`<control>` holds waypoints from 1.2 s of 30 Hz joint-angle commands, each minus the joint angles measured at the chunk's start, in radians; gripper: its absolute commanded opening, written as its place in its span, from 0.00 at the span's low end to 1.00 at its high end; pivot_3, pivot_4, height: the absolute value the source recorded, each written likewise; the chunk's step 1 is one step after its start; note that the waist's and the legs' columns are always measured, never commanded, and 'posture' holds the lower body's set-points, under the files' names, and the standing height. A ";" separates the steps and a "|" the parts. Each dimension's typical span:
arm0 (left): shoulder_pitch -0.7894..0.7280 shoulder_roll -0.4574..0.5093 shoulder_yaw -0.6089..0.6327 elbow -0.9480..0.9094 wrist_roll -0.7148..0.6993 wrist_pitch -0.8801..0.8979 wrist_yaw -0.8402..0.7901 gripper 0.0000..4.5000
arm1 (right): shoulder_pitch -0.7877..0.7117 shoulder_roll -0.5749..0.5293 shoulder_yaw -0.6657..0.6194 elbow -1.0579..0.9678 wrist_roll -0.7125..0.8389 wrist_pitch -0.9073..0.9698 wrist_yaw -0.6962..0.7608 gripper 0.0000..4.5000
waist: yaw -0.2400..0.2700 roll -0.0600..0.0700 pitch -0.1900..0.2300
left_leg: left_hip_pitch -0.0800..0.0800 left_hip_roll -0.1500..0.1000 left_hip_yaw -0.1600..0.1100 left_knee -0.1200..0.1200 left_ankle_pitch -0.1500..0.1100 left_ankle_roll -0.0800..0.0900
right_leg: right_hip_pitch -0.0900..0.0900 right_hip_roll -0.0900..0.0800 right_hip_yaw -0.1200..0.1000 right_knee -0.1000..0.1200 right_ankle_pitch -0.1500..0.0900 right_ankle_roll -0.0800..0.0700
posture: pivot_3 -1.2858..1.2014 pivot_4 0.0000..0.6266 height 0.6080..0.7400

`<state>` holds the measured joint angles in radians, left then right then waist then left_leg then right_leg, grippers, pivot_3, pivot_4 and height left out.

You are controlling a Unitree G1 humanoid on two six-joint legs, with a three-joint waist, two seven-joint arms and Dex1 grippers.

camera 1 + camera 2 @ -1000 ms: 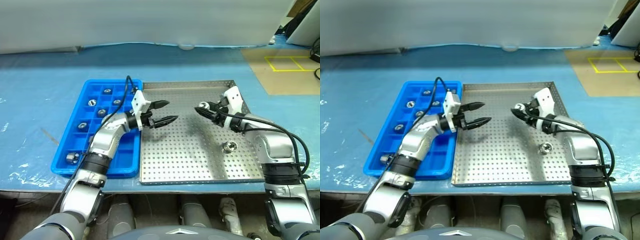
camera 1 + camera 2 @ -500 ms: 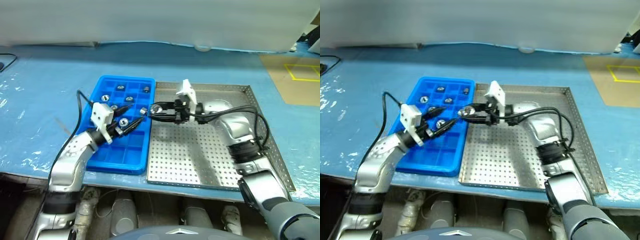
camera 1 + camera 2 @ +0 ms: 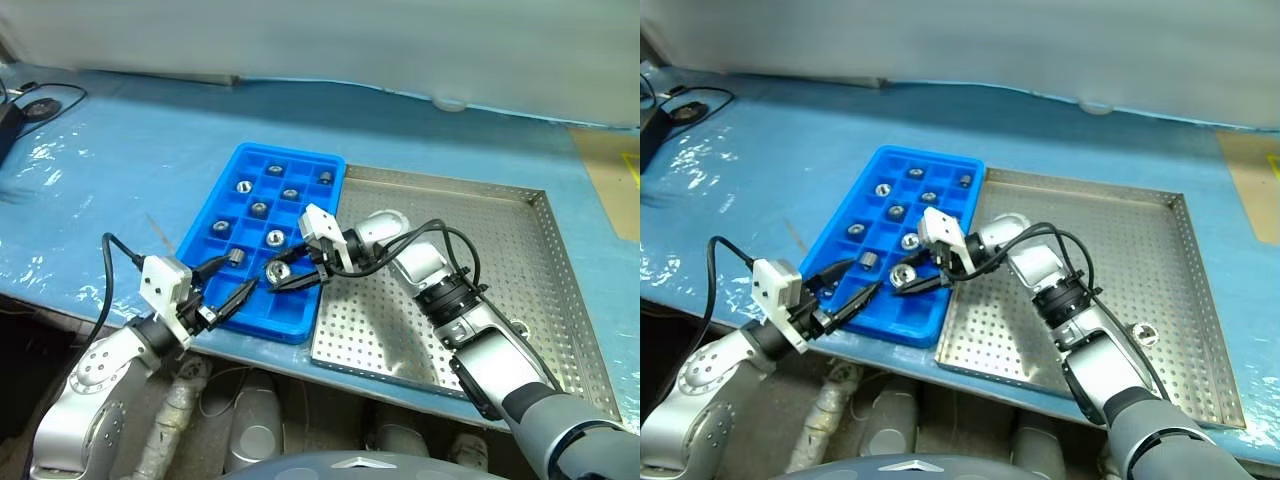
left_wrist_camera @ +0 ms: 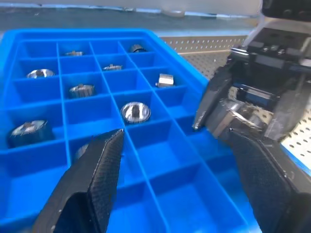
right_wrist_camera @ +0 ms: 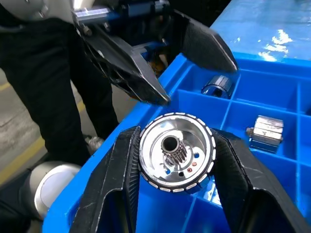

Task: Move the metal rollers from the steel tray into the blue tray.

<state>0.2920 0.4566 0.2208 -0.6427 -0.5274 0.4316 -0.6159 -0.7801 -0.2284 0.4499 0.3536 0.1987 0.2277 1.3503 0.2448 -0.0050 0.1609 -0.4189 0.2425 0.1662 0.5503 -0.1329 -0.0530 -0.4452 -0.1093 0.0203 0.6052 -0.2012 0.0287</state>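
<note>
The right gripper (image 3: 912, 279) had crossed from the steel tray (image 3: 1185, 300) to the blue tray (image 3: 845, 240) within the last second, its jaws pinching one metal roller (image 3: 901, 275). The roller was held above an empty compartment near the front edge of the blue tray, not yet seated in it. The left gripper (image 3: 852, 293) had withdrawn from over the steel tray to the front corner of the blue tray, jaws spread and empty, just beside the held roller. At least nine rollers already lay in separate compartments of the blue tray, among them one (image 3: 233, 259) close behind the held roller. One further roller (image 3: 1146, 334) remained on the steel tray, well apart from the blue tray. The carry therefore appeared complete; release into the compartment was judged the step in hand, with one transfer outstanding.
</note>
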 commanded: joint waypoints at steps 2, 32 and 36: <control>0.052 0.056 0.042 -0.071 -0.032 0.020 -0.016 0.80 | -0.018 0.044 0.004 0.031 -0.046 -0.057 -0.048 0.39 | 0.017 0.000 0.000 | 0.000 0.000 0.000 -0.001 0.000 -0.001 | 0.000 0.001 0.000 0.000 -0.001 0.002 | 0.74 0.24 1.00; -0.446 0.071 -0.267 0.325 0.007 -0.009 -0.234 0.80 | 0.103 -0.115 -0.232 -0.127 -0.048 0.073 -0.240 0.83 | -0.003 0.000 -0.001 | 0.006 -0.002 -0.003 0.001 0.005 -0.007 | 0.005 0.002 0.003 0.005 0.001 -0.001 | 0.58 0.24 1.00; -0.621 0.010 -0.349 0.497 0.031 -0.050 -0.334 0.80 | 0.213 -0.222 -0.339 -0.281 -0.029 0.170 -0.326 0.83 | -0.067 0.000 -0.001 | 0.006 -0.002 -0.002 0.004 0.007 -0.010 | 0.006 0.002 0.004 0.006 0.001 0.000 | 0.52 0.24 1.00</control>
<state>-0.2822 0.4812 -0.1048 -0.1865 -0.5081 0.4217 -0.9033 -0.5881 -0.4309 0.1655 0.1644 0.1398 0.3617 1.0588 0.1777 -0.0050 0.1600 -0.4126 0.2400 0.1644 0.5544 -0.1259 -0.0631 -0.4396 -0.1074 0.0248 0.6115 -0.1998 0.0286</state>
